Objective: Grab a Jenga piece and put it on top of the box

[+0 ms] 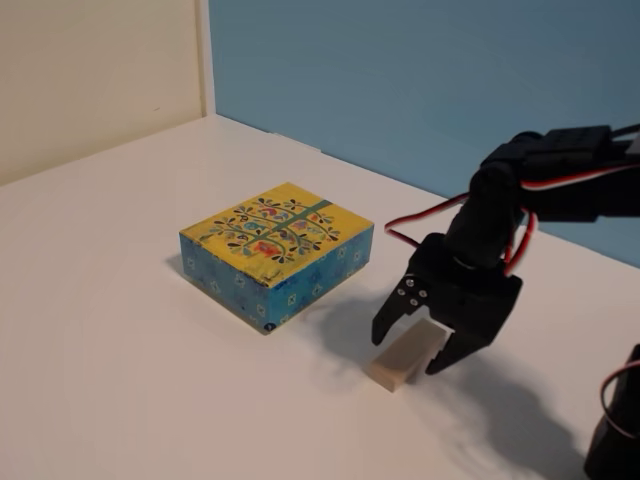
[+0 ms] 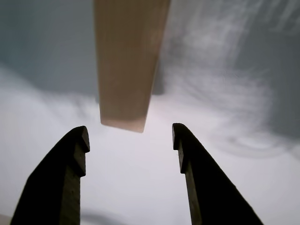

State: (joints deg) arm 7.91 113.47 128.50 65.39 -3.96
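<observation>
Claw: the two dark fingers point(image 2: 65, 178) fill the bottom of the wrist view, spread wide with nothing held; in the fixed view the claw point(image 1: 410, 350) hangs low over the desk, tips pointing down.
Jenga piece: the pale wooden block point(image 1: 404, 358) lies flat on the desk between the spread fingers, its near end poking out toward the camera; whether a finger touches it I cannot tell. In the wrist view the Jenga piece point(image 2: 127, 61) runs away from the fingertips, its end just beyond them.
Box: the box point(image 1: 277, 250), yellow top, blue sides, sits near, left of the block in the fixed view, apart from it.
Desk: white desk point(image 1: 110, 380), blue wall behind.
</observation>
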